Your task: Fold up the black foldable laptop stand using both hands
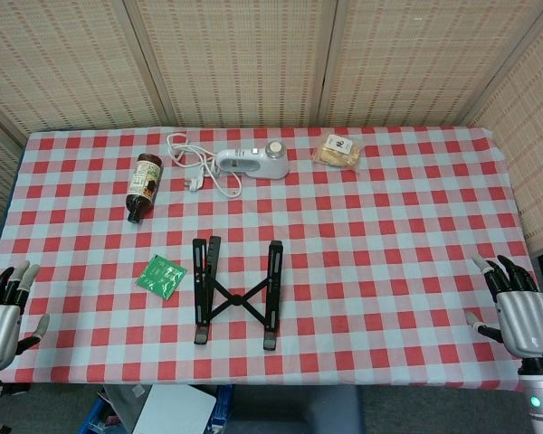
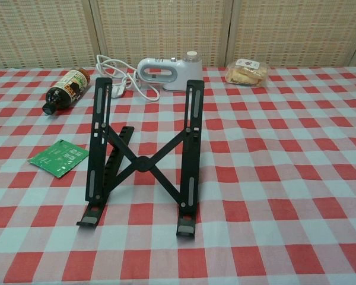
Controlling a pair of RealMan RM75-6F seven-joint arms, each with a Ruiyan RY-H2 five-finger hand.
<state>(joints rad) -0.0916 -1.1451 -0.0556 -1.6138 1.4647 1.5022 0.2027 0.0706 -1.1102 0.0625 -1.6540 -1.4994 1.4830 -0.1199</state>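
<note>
I see the black X-braced folding laptop stand unfolded near the table's front edge (green packet just beside it); my left hand and right hand hang empty, fingers spread, well apart from it.

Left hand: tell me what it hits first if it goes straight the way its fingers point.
The left hand points up along the table's left edge; nothing lies in line as far as the head view shows, though depth is unclear.

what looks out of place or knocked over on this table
The brown bottle lies on its side at the far left instead of standing, cap toward the near edge. The white appliance's cord sprawls loose beside it. The black laptop stand is open and looks intact; nothing is spilled.
</note>
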